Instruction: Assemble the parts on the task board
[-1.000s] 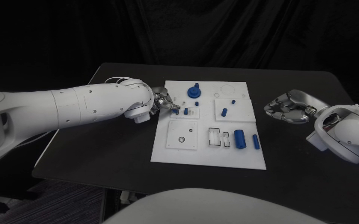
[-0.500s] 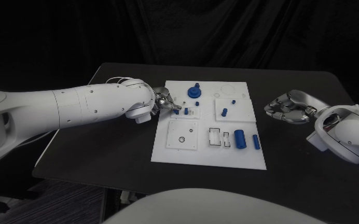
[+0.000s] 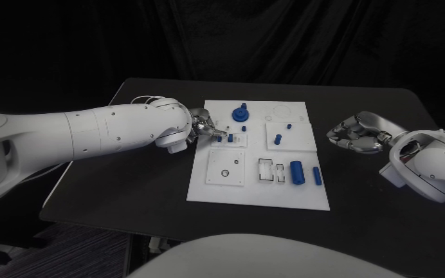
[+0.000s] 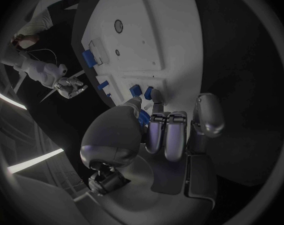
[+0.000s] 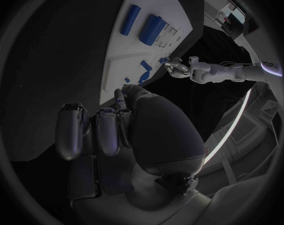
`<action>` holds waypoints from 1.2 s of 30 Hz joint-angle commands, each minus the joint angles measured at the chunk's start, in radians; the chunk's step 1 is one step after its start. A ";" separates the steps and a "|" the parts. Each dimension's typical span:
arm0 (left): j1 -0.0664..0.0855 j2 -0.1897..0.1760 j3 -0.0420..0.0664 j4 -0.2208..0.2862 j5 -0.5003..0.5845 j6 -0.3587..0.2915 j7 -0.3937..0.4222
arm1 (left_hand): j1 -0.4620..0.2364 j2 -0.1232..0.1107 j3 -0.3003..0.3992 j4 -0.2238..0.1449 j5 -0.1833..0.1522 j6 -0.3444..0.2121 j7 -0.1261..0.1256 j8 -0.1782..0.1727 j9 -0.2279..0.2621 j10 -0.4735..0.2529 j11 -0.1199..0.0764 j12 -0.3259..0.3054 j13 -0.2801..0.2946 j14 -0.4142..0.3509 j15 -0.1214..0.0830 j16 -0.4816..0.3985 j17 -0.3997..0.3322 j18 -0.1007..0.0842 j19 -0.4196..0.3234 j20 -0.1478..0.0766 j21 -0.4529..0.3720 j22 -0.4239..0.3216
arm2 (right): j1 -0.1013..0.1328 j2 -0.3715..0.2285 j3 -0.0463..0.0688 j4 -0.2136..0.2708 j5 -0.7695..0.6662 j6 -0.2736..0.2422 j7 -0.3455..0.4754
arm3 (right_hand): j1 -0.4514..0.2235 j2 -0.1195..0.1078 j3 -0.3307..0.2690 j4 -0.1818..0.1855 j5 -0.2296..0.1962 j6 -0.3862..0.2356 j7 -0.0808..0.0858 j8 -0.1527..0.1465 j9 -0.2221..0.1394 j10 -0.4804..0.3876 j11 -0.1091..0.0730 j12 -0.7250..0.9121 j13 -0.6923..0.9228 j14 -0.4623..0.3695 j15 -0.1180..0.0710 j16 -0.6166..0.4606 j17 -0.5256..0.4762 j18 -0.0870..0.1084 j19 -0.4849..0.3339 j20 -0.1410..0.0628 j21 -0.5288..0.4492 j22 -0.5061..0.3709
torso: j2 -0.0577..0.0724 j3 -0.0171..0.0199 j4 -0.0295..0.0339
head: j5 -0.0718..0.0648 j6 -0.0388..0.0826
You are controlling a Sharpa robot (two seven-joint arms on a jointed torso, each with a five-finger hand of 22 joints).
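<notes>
Task board (image 3: 226, 181) sits in the middle of the black table (image 3: 121, 181), and your left hand (image 3: 206, 129) works at its left edge, fingertips reaching onto the small raised block with two short blue pegs (image 3: 224, 139) standing in it. In the left wrist view that hand's thumb and a finger hold no part, the blue behind them being the round knob on the board, the other fingers curled alongside; two more blue pieces (image 4: 141, 91) stand on the board just past the fingertips. Beyond the left hand on the board you see a round blue knob (image 3: 240, 114), with a small blue peg (image 3: 244, 128) between it and the block. Toward the board's right side a blue peg (image 3: 277, 139) stands on a square plate; nearer you lie a thick blue cylinder (image 3: 297, 172) and, just beside it, a slimmer blue rod (image 3: 317, 176). Your right hand (image 3: 357, 135) hangs off the board's right edge, well apart from every part, fingers curled in on nothing.
</notes>
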 commanded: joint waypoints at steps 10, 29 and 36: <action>-0.014 0.000 -0.011 -0.005 -0.013 0.037 -0.039 | -0.069 0.013 -0.068 0.042 -0.045 -0.019 0.015 -0.008 -0.004 0.108 0.009 0.004 0.263 0.104 0.009 0.003 0.263 0.011 0.006 0.006 -0.010 0.041 | -0.003 0.000 0.001 -0.001 -0.001 0.007 -0.019 | -0.012 0.001 0.004 0.001 0.005 -0.002 0.002 -0.003 -0.001 -0.007 0.001 -0.006 0.044 0.056 0.005 -0.006 0.046 0.015 0.010 0.004 -0.005 0.165 | 0.000 -0.0001 0.0000 | 0.001 0.000; 0.094 -0.072 -0.011 0.089 -0.096 -0.202 0.140 | -0.098 0.066 -0.181 0.042 0.019 0.016 -0.005 0.048 0.041 0.108 -0.009 0.004 0.263 0.104 -0.006 0.003 0.263 -0.010 0.070 -0.006 0.080 0.106 | -0.002 -0.001 0.001 -0.002 -0.001 -0.030 0.014 | -0.016 0.001 0.004 0.002 0.008 0.000 0.002 -0.002 -0.001 -0.003 0.001 -0.003 0.048 0.057 0.005 -0.003 0.049 0.015 0.012 0.004 -0.003 0.166 | 0.000 -0.0005 0.0000 | 0.002 0.000; 0.175 -0.052 -0.011 0.064 -0.069 -0.034 0.149 | 0.114 0.099 -0.133 -0.019 0.021 -0.032 0.002 0.020 0.034 0.108 -0.003 0.004 0.263 0.104 -0.001 0.003 0.263 -0.005 0.043 -0.003 0.049 0.103 | -0.002 0.005 0.001 -0.005 -0.001 -0.076 0.048 | -0.017 0.000 0.006 0.000 0.014 0.005 0.000 0.001 0.000 0.001 -0.001 0.000 0.052 0.058 0.005 -0.001 0.053 0.013 0.015 0.004 0.002 0.169 | -0.001 0.0004 -0.0004 | 0.005 0.000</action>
